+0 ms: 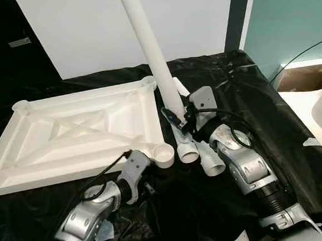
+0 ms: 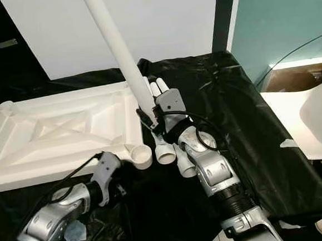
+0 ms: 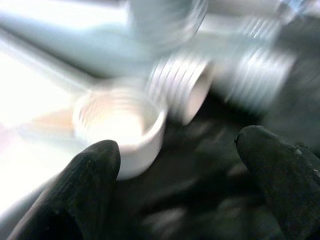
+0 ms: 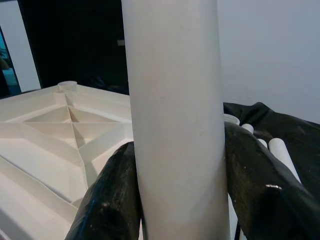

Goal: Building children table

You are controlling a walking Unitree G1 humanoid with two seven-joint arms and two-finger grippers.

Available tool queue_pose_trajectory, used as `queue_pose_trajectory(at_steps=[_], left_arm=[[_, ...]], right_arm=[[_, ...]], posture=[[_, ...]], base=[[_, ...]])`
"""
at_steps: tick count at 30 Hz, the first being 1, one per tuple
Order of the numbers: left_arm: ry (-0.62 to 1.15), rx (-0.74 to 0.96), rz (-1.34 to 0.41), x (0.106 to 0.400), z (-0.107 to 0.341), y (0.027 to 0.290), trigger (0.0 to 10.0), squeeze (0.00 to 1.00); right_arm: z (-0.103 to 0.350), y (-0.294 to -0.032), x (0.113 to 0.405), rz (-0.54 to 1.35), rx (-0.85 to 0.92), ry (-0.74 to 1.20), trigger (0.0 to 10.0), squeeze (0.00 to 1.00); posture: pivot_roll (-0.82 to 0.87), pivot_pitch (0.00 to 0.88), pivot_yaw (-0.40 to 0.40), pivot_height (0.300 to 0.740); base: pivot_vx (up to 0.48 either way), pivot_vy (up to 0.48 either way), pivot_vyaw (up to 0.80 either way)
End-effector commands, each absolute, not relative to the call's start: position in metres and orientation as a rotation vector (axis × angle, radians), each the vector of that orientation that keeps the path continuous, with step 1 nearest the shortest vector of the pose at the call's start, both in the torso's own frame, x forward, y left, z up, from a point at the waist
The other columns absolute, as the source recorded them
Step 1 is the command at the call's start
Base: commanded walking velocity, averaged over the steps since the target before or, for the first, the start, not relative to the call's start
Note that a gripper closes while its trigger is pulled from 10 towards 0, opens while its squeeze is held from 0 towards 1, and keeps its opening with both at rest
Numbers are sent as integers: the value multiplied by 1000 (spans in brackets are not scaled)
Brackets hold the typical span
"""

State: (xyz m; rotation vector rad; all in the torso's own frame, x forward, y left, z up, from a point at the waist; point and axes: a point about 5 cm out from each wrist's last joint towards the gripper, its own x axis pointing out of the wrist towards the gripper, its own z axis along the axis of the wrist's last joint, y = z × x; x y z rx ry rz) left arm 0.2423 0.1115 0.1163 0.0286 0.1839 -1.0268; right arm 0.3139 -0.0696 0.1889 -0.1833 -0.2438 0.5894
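White plastic was the material of the table top point(image 1: 67, 133), which lay upside down on a black sheet point(image 1: 247, 86), its ribs facing up. The right claw point(image 1: 179, 119) was closed around a long white leg point(image 1: 151, 48) and held it tilted, with the upper end leaning away over the table top. Just below this claw, three more legs point(image 1: 200, 153) lay side by side on the sheet. The left claw point(image 3: 175, 160) was open with nothing between its fingers point(image 3: 85, 175). Directly in front of it stood the round corner socket point(image 1: 163, 152) of the table top, and the threaded ends of the lying legs were just beside the socket.
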Motion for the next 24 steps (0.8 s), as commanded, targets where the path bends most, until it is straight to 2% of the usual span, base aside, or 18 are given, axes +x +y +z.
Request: queue_pose_trajectory(at_steps=[1, 4, 8, 12, 13, 15, 24], left_arm=[[118, 4, -1180, 234, 131, 111, 10000, 35], [95, 2, -1195, 228, 134, 113, 10000, 35], [77, 13, -1120, 234, 134, 118, 10000, 35], [104, 82, -994, 247, 127, 125, 10000, 35], [155, 151, -912, 255, 118, 131, 10000, 39], [173, 171, -879, 257, 113, 133, 10000, 43], [114, 57, -844, 256, 120, 130, 10000, 39]], right_arm=[[190, -68, 312, 602, -182, -251, 10000, 0], [186, -64, 313, 628, -180, -238, 10000, 0], [181, -56, 312, 691, -181, -226, 10000, 0], [175, -45, 308, 791, -180, -207, 10000, 0], [171, -38, 305, 847, -185, -201, 10000, 0], [170, -35, 303, 881, -192, -202, 10000, 0], [168, -32, 306, 895, -167, -213, 10000, 0]], posture=[[61, 0, 67, 740], [76, 0, 56, 740], [86, 0, 52, 740], [97, 0, 46, 740], [102, 0, 43, 740], [107, 0, 40, 740], [107, 0, 31, 740]], base=[[0, 0, 0], [0, 0, 0], [0, 0, 0], [0, 0, 0], [0, 0, 0], [0, 0, 0], [0, 0, 0]])
